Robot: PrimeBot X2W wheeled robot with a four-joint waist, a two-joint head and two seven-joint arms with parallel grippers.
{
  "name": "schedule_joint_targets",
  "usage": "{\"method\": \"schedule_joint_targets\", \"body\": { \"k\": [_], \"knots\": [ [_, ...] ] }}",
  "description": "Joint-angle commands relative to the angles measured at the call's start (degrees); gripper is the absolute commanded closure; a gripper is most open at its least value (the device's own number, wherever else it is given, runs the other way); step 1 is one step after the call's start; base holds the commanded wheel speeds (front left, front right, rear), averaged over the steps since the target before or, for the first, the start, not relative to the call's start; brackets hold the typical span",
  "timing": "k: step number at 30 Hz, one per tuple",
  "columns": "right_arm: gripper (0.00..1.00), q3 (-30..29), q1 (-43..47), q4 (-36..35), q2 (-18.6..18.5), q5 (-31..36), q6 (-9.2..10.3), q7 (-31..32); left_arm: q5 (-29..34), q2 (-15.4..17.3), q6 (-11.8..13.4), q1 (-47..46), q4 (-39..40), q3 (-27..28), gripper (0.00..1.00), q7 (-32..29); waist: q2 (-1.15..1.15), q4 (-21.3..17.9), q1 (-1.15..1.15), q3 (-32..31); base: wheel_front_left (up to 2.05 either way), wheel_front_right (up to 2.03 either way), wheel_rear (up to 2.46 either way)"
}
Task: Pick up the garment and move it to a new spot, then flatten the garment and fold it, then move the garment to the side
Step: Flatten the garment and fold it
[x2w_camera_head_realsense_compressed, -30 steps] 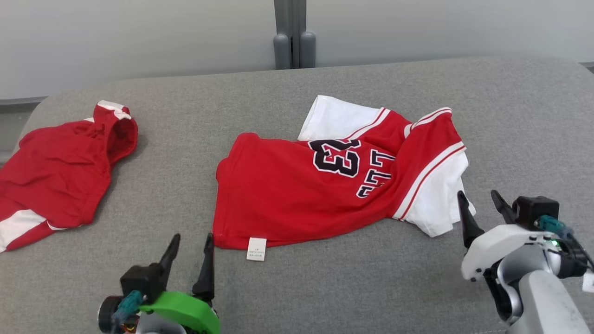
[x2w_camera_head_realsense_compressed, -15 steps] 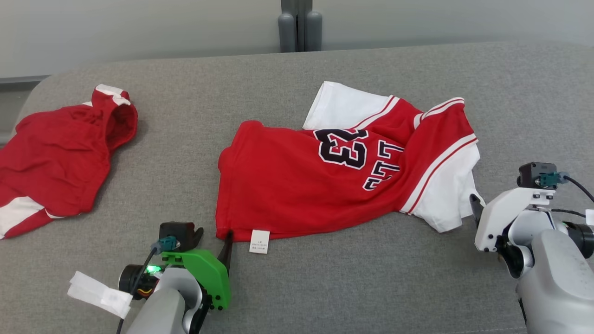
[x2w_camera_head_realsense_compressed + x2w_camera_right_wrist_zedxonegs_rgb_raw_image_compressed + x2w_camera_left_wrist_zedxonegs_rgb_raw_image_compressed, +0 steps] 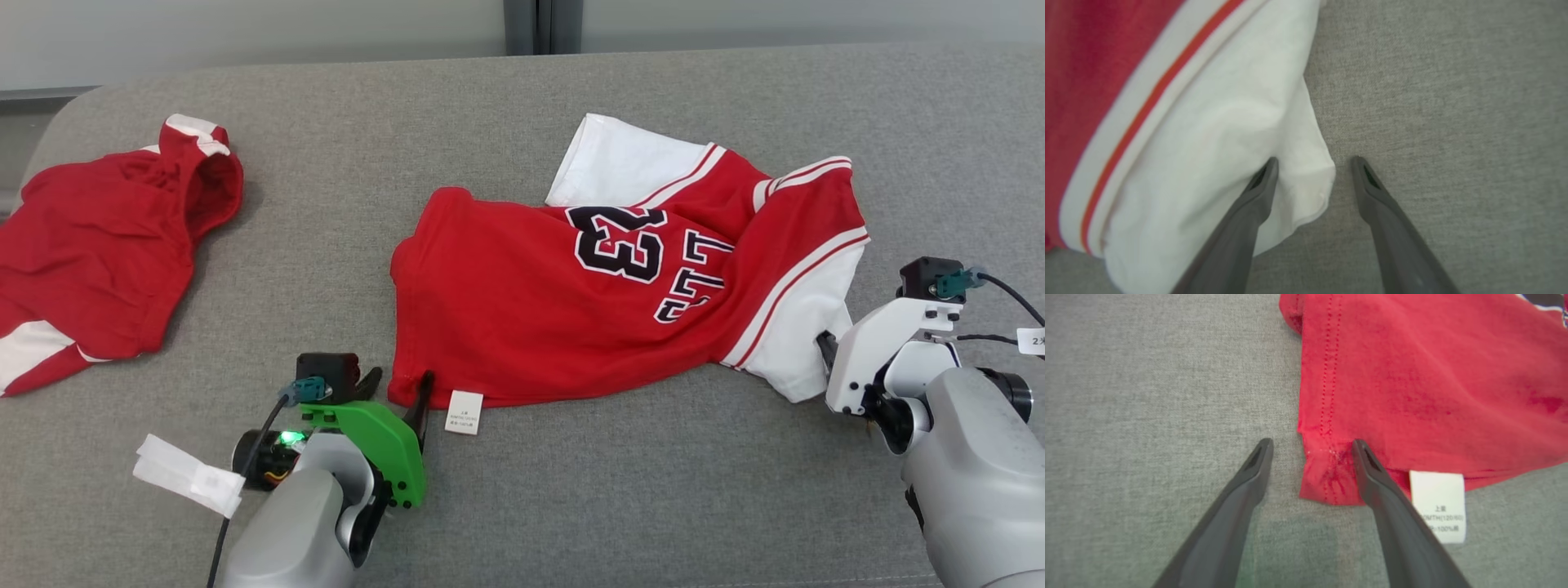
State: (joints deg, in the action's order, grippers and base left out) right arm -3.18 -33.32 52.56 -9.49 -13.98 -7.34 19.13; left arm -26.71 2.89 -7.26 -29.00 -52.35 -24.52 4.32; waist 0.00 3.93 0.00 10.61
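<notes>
Lying crumpled at the middle of the cushion [image 3: 571,498], the jersey [image 3: 571,318] folds over its own lettering; just "23" reads clearly. The left gripper [image 3: 1311,444] straddles the red hem corner and the right gripper [image 3: 1314,161] a white sleeve corner, both with jaws spread, nothing clamped. A second garment [image 3: 98,245] is cut off at the left edge.

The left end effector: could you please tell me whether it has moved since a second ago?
Yes. Judged against the white label on the jersey, the left end effector has advanced to the hem corner and now straddles it, open.
</notes>
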Motion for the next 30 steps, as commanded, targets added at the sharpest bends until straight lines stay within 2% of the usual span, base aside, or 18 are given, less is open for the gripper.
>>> {"method": "schedule_joint_targets", "body": {
  "k": [1,2,6,11,14,18,22,25,30],
  "knots": [
    [1.0,1.12,2.2,2.97,2.21,-1.21,-0.27,1.76,-1.86,0.01,-0.26,-0.26,-0.84,-1.31,0.93,-1.49,0.0,-0.04,0.0,0.11,0.0,0.0,0.0],
    [1.0,1.28,2.35,3.01,2.48,-2.11,-0.28,1.59,-3.62,-0.07,-0.27,-0.01,-0.67,-2.37,1.0,-2.41,0.0,-0.12,0.0,0.1,0.0,0.0,0.0],
    [1.0,0.59,3.1,-0.28,3.85,-9.03,-0.32,-1.64,-11.98,0.0,-0.26,1.87,1.22,-3.93,1.0,-3.35,0.0,-0.59,0.0,-0.39,0.0,0.0,0.0],
    [1.0,1.13,4.53,-7.42,4.12,-18.27,-0.23,-0.97,-22.91,0.03,-0.27,3.53,4.8,-1.78,1.0,-4.07,0.0,-1.42,0.0,-1.98,0.0,0.0,0.0],
    [1.0,3.57,5.99,-12.55,1.94,-21.37,-0.22,4.76,-27.22,0.45,-0.27,3.06,7.42,-1.13,1.0,-7.47,0.0,-1.83,0.0,-2.98,0.0,0.0,0.0],
    [1.0,7.68,6.2,-20.47,-1.42,-22.75,-0.23,14.8,-30.16,3.02,-0.28,-0.08,12.19,-0.45,1.0,-12.48,0.0,-2.47,0.0,-4.12,0.0,0.0,0.0],
    [1.0,7.86,4.74,-30.86,-4.44,-23.95,-0.22,21.87,-31.92,5.3,-0.12,-3.84,18.73,0.6,1.0,-16.42,0.0,-2.9,0.0,-4.82,0.0,0.0,0.0],
    [1.0,6.51,3.36,-38.54,-4.68,-24.58,-0.22,24.77,-32.94,6.42,0.85,-6.83,24.14,1.84,1.0,-18.66,0.0,-3.21,0.0,-4.76,0.0,0.0,0.0],
    [1.0,3.85,-1.1,-48.71,-2.62,-25.53,-0.22,29.81,-36.02,6.18,3.49,-11.71,31.84,4.14,1.0,-22.44,0.0,-4.23,0.0,-2.84,0.0,0.0,0.0]
  ]
}}
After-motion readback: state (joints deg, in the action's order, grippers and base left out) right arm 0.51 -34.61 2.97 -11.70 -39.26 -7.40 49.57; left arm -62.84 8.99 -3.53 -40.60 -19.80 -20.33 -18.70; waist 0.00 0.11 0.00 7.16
